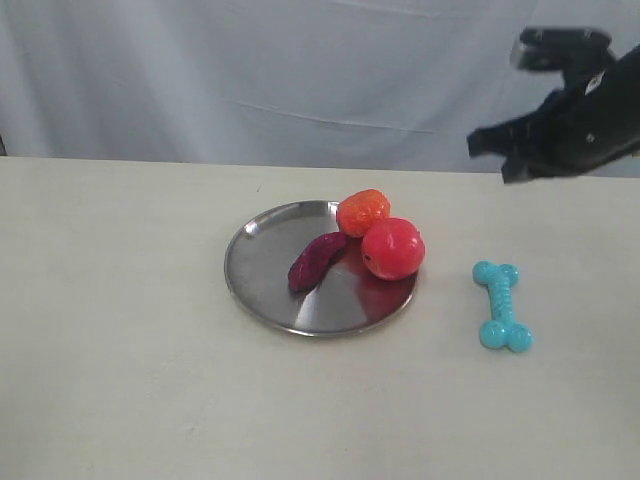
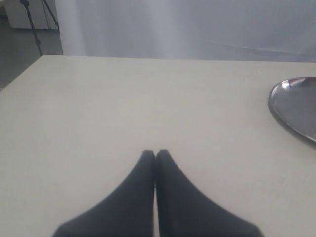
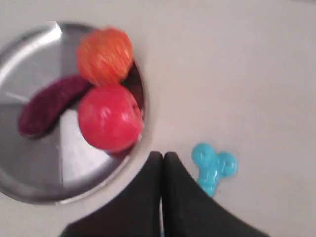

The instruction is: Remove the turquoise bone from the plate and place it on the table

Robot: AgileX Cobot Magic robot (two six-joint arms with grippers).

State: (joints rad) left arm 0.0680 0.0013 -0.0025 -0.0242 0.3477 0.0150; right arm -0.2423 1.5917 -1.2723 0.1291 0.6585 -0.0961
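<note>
The turquoise bone (image 1: 501, 305) lies flat on the beige table (image 1: 120, 340), to the right of the silver plate (image 1: 262, 268) and apart from its rim. One knobbed end of the bone (image 3: 213, 166) shows in the right wrist view beside my fingers; the rest is hidden behind them. My right gripper (image 3: 163, 155) is shut and empty, high above the table at the upper right of the exterior view (image 1: 495, 150). My left gripper (image 2: 155, 153) is shut with nothing in it, over bare table left of the plate (image 2: 296, 106). It is out of the exterior view.
On the plate lie a dark purple oblong vegetable toy (image 1: 316, 260), an orange fruit toy (image 1: 362, 211) and a red apple toy (image 1: 392, 247). A pale curtain (image 1: 300, 70) hangs behind the table's far edge.
</note>
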